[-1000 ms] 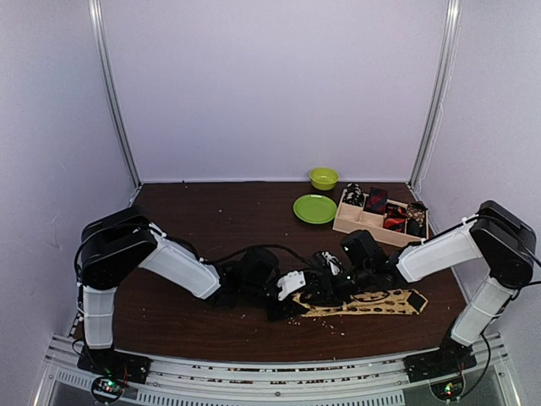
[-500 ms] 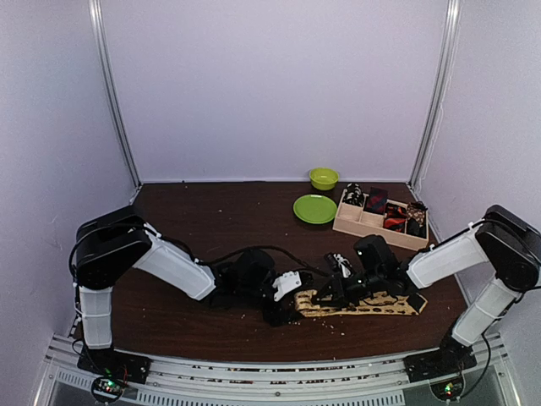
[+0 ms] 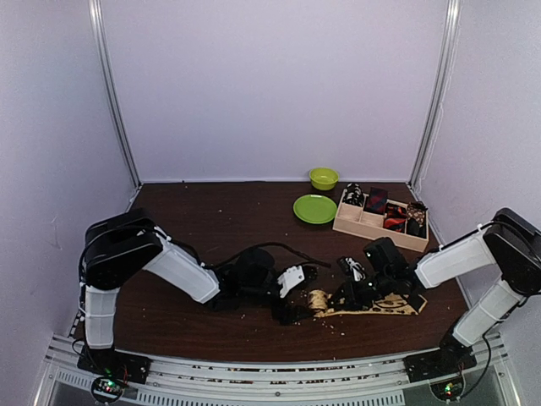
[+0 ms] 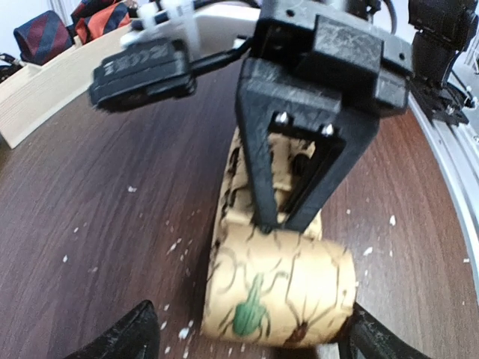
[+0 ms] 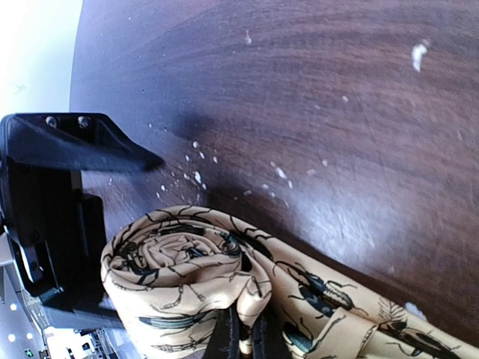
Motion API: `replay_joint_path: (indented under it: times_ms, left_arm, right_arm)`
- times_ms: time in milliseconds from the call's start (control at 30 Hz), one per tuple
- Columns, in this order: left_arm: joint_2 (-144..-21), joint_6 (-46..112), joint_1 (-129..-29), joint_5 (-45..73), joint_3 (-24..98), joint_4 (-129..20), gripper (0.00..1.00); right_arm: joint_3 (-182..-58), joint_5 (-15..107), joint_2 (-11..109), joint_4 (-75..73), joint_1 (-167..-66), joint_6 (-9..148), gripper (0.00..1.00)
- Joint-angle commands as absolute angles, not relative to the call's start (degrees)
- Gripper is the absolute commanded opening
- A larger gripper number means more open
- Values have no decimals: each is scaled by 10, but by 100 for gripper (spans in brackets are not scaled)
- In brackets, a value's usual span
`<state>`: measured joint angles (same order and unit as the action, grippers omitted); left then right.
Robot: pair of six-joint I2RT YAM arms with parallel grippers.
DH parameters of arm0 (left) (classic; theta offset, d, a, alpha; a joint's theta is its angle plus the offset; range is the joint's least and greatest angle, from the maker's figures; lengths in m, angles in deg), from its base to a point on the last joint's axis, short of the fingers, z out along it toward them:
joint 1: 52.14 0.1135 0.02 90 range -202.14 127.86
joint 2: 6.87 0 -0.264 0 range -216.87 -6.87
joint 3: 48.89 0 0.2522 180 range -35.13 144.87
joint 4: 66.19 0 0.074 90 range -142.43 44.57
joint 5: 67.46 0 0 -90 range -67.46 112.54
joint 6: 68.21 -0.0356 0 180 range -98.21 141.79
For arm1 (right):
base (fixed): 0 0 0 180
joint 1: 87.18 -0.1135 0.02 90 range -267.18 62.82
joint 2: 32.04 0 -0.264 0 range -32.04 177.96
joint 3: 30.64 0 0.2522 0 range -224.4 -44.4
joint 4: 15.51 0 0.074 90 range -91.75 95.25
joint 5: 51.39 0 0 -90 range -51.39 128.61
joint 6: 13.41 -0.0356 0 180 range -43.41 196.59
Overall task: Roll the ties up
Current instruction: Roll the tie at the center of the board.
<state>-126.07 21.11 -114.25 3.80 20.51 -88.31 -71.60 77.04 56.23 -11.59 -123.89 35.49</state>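
1. Tan tie (image 3: 372,303), printed with dark insects, lies on the counter (image 3: 211,220) close to the front edge, right of centre. Its left end is wound into a short roll (image 4: 281,288). The rest runs flat to the right.
2. Right hand (image 3: 345,296): closed, coming down from above, with its tips pinched together on the fabric just behind the roll.
3. Left hand (image 3: 297,293): spread wide and low over the counter, one finger (image 4: 127,336) off each end of the roll. Whether they touch it, cannot tell.
4. The two hands nearly meet over the roll, with little room between them.
5. Near side: the metal rail (image 3: 254,368) runs along the counter's front edge, near the tie.
6. Open room: bare dark wood to the left of the hands and behind them as far as the back wall, dotted with white crumbs (image 4: 176,245).
7. Back right corner: wooden tray (image 3: 355,227) holds other rolled ties (image 3: 376,200) in its compartments, well apart from the tan tie.
8. Green plate (image 3: 314,208) sits just left of the tray, with the green bowl (image 3: 323,178) behind it near the wall.
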Motion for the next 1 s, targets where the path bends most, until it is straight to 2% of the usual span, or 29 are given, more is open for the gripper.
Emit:
replay_joint_path:
  times_ms: [0,300,500,600,833,967]
  left_arm:
    - [-1297,230,-1150,1,228,-978,84]
    - [-1325,193,-1150,-5,240,-943,72]
    - [-1318,183,-1150,2,243,-877,46]
    - [-1305,184,-1150,4,235,-840,39]
    - [-1286,189,-1150,18,224,-773,36]
    - [-1289,186,-1150,33,248,-732,37]
  right_arm:
    - [-727,711,617,-33,-1241,379,0]
    - [-772,730,666,-41,-1262,381,0]
    - [-782,740,648,-41,-1268,382,0]
    - [-790,731,615,-14,-1265,396,10]
    - [-799,744,520,10,-1258,387,38]
    - [-799,784,531,-38,-1267,340,44]
